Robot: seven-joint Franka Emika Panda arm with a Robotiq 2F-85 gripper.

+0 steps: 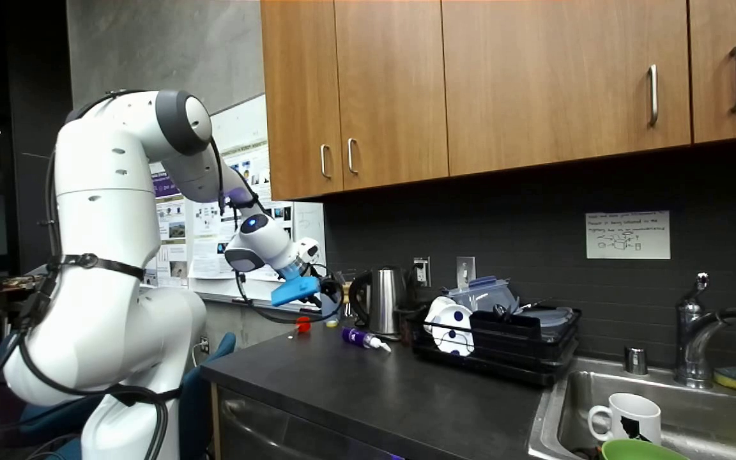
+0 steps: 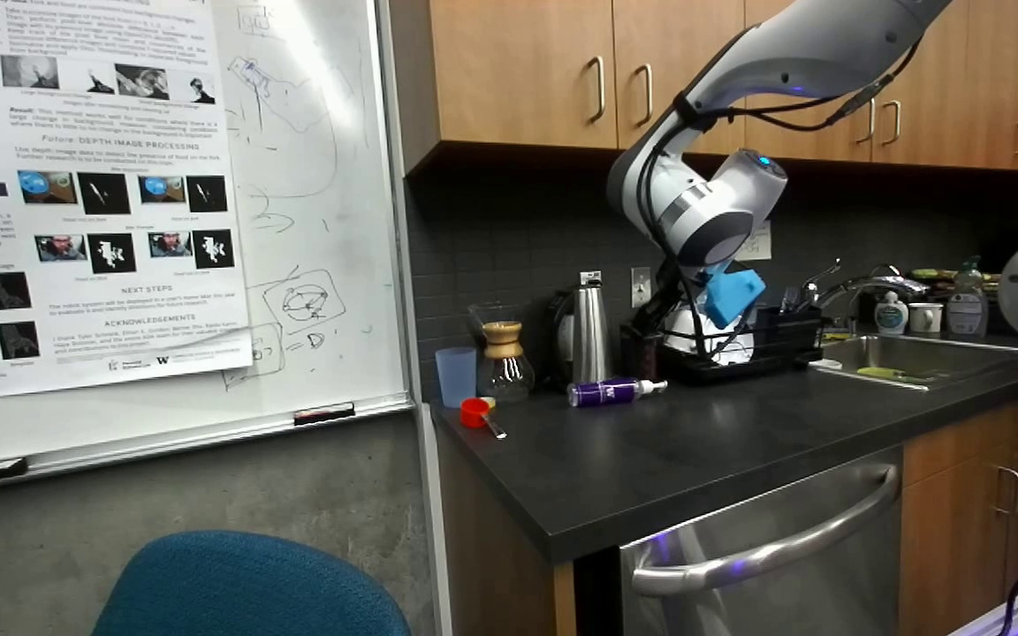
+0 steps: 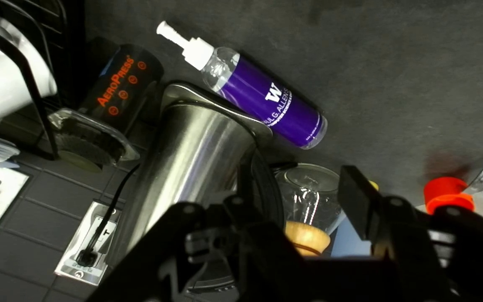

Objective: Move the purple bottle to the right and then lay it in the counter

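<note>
The bottle (image 3: 273, 100) lies on its side on the counter (image 2: 695, 459), just beside the kettle (image 2: 591, 340); whether it touches the kettle's base cannot be told. Its white nozzle (image 3: 189, 47) points toward the rack (image 1: 496, 348) in both exterior views. The gripper (image 3: 298, 182) hangs above the counter, fingers well parted, nothing held. Handling, estimated: plastic body, likely light, though the fill level is not readable; walls fairly stiff with some give under a hard squeeze; smooth label (image 3: 275, 98) probably slick, round section apt to roll if nudged. Best hold judged to be across the middle of the label, one finger on each long side; the nozzle looks thin and may swivel or press in. Surroundings: the kettle crowds one long side, so a finger there would need a narrow gap. The carafe (image 2: 506, 375), glass and presumably fragile, stands near the bottle's bottom end, the red scoop (image 3: 445, 191) beyond. The AeroPress (image 3: 115, 79) sits between kettle and rack. A rightward carry along the wall (image 1: 528, 249) would likely meet the rack; lifting first, or passing nearer the counter's front edge, seems safer.
</note>
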